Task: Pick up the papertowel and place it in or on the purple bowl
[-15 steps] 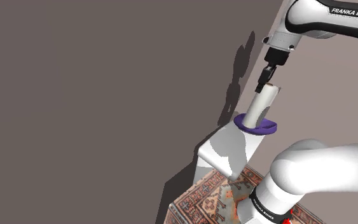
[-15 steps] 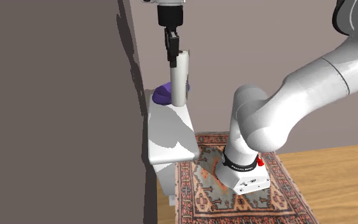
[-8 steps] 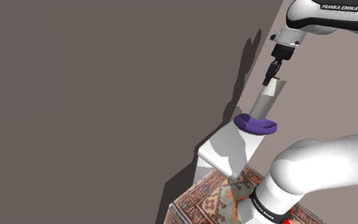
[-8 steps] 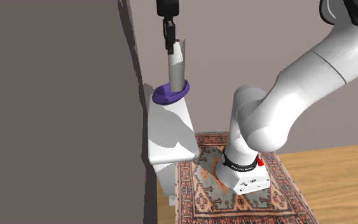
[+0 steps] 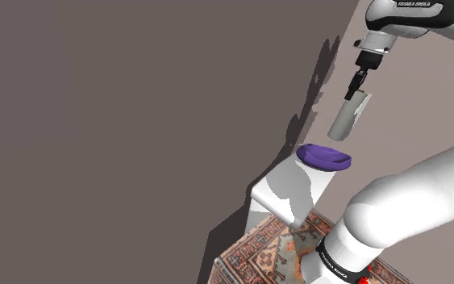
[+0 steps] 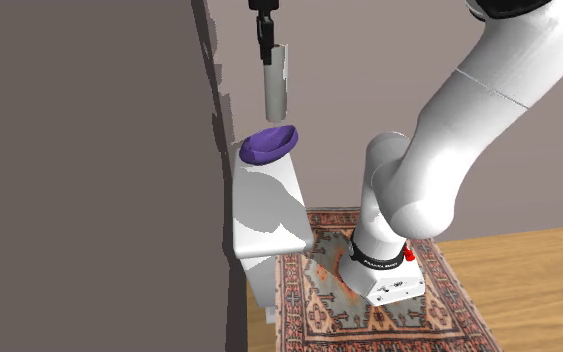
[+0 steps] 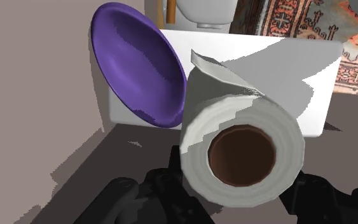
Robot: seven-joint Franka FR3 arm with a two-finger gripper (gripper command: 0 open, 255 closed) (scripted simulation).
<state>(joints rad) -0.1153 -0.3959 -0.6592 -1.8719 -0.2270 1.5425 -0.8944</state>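
Purple bowl (image 5: pixel 324 156) sits just below the hanging paper towel roll (image 5: pixel 350 117), clamped by the jaws; centre it, lower straight, then release.

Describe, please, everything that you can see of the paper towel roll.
The roll is a white-grey cylinder. The wrist view looks into its end, which shows a brown hollow core, and a loose sheet edge stands off its side. It hangs about upright in the air, clasped at its upper end by the black gripper. It is above the purple bowl with a clear gap between them; nothing but the gripper touches it.
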